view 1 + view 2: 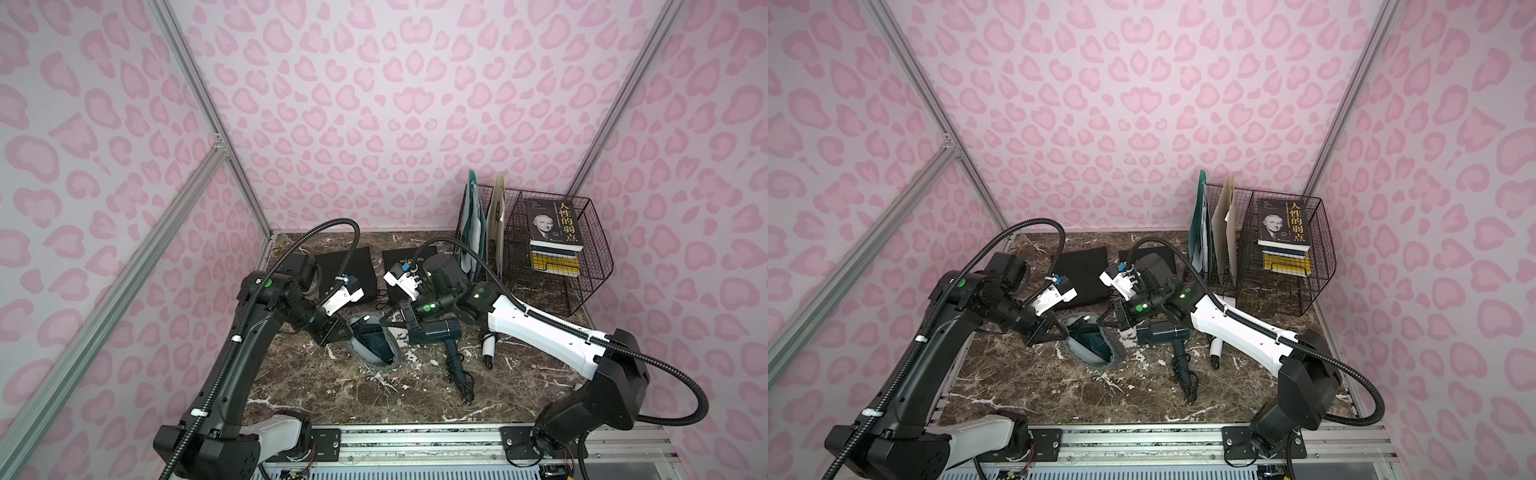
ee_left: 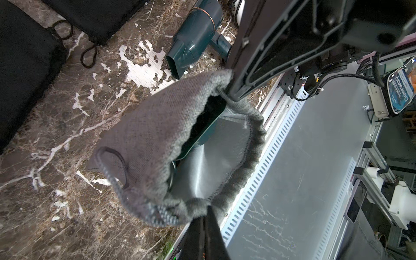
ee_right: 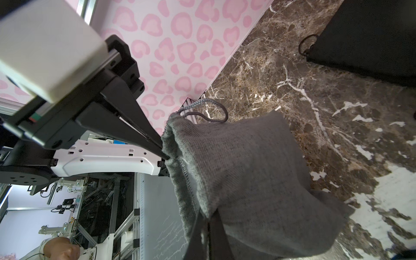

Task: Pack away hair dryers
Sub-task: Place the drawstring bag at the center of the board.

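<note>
Your left pincer (image 2: 206, 213) is pinched tight on the rim of the grey pouch (image 2: 146, 139). Your right pincer (image 3: 209, 215) is pinched just as tight on the opposite rim. The pouch mouth gapes between them at the centre of both top views. The bagged teal dryer (image 1: 374, 343) sits inside that pouch, partly showing through the mouth. The loose teal dryer (image 1: 436, 330) lies on the worktop (image 1: 332, 395) just right of the pouch, below your right wrist, its cord trailing toward the lower edge. The white dryer (image 1: 488, 345) lies further right, half hidden by that arm. Two black pouches (image 1: 345, 266) lie flat above centre.
</note>
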